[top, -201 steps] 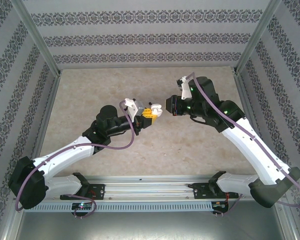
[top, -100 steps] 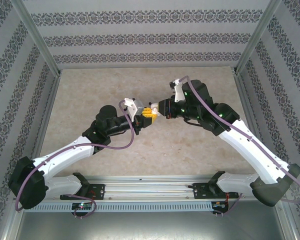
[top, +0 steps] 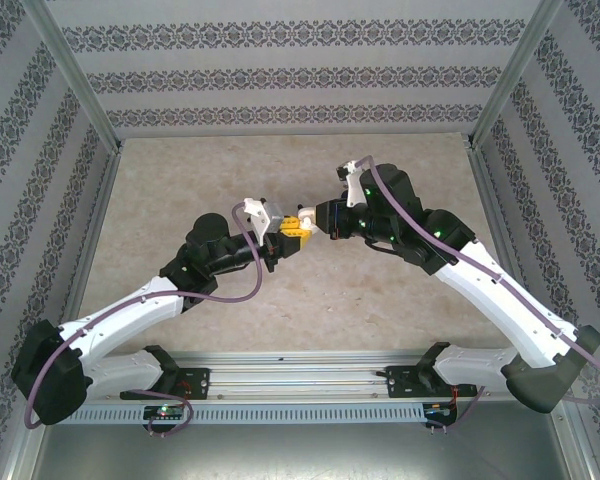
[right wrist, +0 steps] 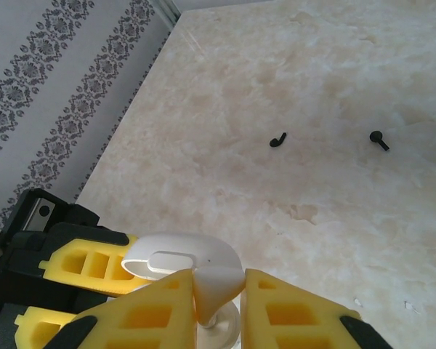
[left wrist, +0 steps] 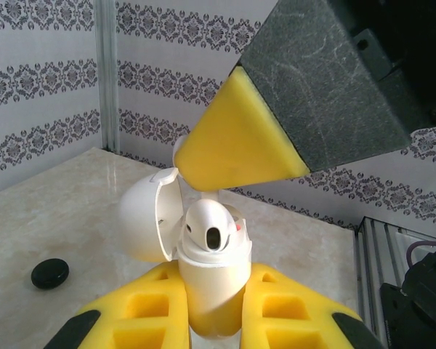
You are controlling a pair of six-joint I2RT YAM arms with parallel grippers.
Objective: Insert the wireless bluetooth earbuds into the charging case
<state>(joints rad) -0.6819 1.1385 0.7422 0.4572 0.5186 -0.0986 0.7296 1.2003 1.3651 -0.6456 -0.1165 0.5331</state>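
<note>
My left gripper point(left wrist: 211, 309) is shut on the body of the white charging case point(left wrist: 211, 287) and holds it upright above the table. The case's lid point(left wrist: 149, 218) is swung open to the left. One white earbud point(left wrist: 212, 229) sits in the case, its dark opening facing the camera. Right above the case, my right gripper point(right wrist: 219, 287) is shut on a second white earbud point(right wrist: 218, 280), whose stem points down into the case point(right wrist: 229, 331). In the top view the two grippers point(top: 295, 228) point(top: 318, 222) meet over the middle of the table.
A black round disc point(left wrist: 50, 273) lies on the marble table point(top: 380, 290) to the left. Two tiny black stemmed pieces point(right wrist: 277, 139) point(right wrist: 378, 139) lie apart on the tabletop further off. Patterned walls and metal posts enclose the table.
My right gripper has moved left with its earbud until it is over the case in the left gripper. The left arm has shifted slightly.
</note>
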